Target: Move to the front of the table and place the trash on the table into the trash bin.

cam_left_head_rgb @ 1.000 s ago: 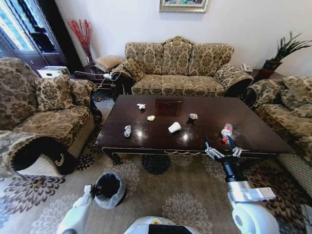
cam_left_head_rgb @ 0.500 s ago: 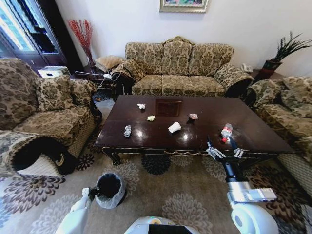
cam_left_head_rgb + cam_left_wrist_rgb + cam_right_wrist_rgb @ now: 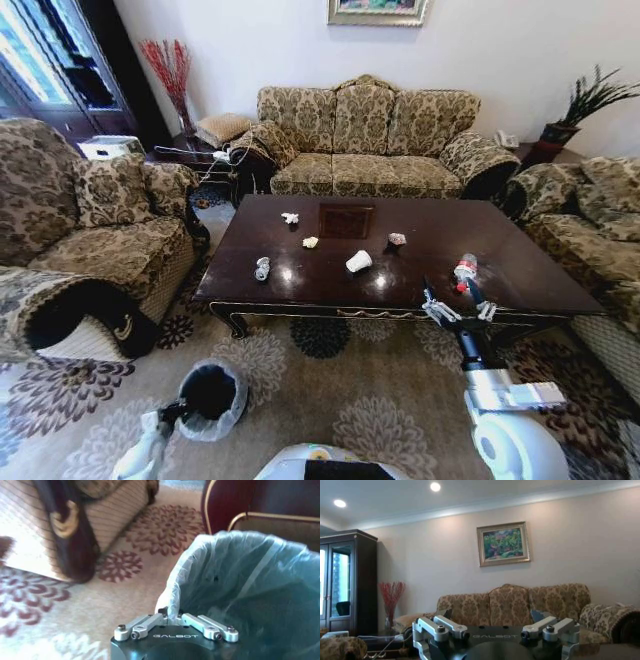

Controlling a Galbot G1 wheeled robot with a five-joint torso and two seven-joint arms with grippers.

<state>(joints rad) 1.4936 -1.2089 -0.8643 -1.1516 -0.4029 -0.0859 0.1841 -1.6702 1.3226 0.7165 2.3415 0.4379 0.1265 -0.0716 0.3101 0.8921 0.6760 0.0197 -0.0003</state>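
Observation:
The dark glossy table (image 3: 430,222) carries the trash: two paper wads (image 3: 290,217) (image 3: 310,242), a crinkled wrapper (image 3: 397,239), a white cup (image 3: 358,261), a small crushed clear piece (image 3: 262,268) and a red-labelled bottle (image 3: 464,268). My right gripper (image 3: 458,306) hovers open at the table's front edge, just short of the bottle; its spread fingers (image 3: 441,627) show in the right wrist view. The bag-lined trash bin (image 3: 210,398) stands on the carpet at lower left. My left gripper (image 3: 165,412) (image 3: 172,619) is shut on the bin's bag rim (image 3: 176,592).
A patterned sofa (image 3: 370,140) stands behind the table, with armchairs at the left (image 3: 90,230) and right (image 3: 590,230). Flowered carpet (image 3: 340,400) lies between me and the table. A curved table leg (image 3: 220,506) rises just beyond the bin.
The left gripper has drawn back toward me and to the left, and the bin has come along with it. The right arm has barely moved.

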